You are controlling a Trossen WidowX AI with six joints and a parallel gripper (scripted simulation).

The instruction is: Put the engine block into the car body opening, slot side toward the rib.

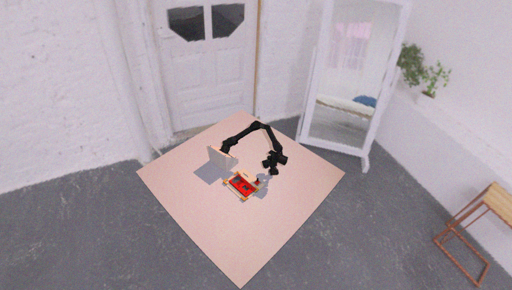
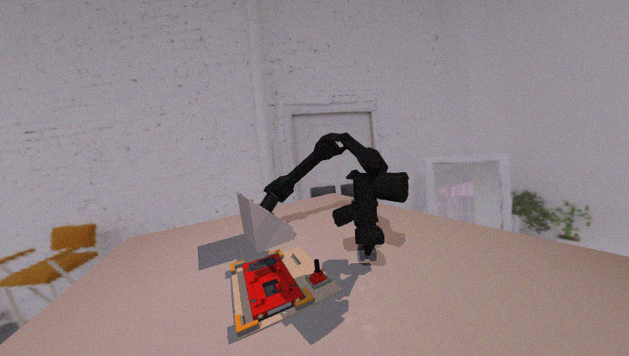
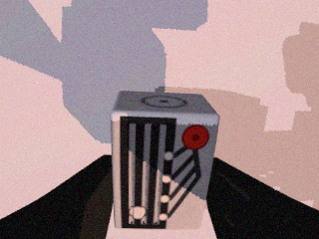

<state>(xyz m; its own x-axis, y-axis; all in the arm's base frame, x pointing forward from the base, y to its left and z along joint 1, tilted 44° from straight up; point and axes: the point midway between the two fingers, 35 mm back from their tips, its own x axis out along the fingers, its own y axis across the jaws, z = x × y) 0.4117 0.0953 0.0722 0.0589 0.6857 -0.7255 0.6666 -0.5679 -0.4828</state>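
Observation:
The engine block [image 3: 164,106] [image 2: 360,255] is a small grey box. In the wrist view its upper face shows black and grey stripes, diagonal dark lines and a red disc. My gripper [image 3: 159,166] [image 2: 367,252] [image 1: 273,173] is shut on the engine block, one finger on each side. The block is at or very near the table top; a small gap cannot be told. The red car body [image 2: 254,282] [image 1: 247,193] lies to the left of the gripper in the top and exterior views. Its dark opening [image 2: 270,288] [image 1: 246,186] is near its middle. The rib cannot be made out clearly.
Orange corner brackets [image 2: 245,326] [image 1: 243,198] surround the car body. Between the car and my gripper stands a red piece with a black upright handle [image 2: 316,265] [image 1: 257,179]. A pale upright panel [image 2: 265,229] [image 1: 220,161] stands behind the car, near the arm's base.

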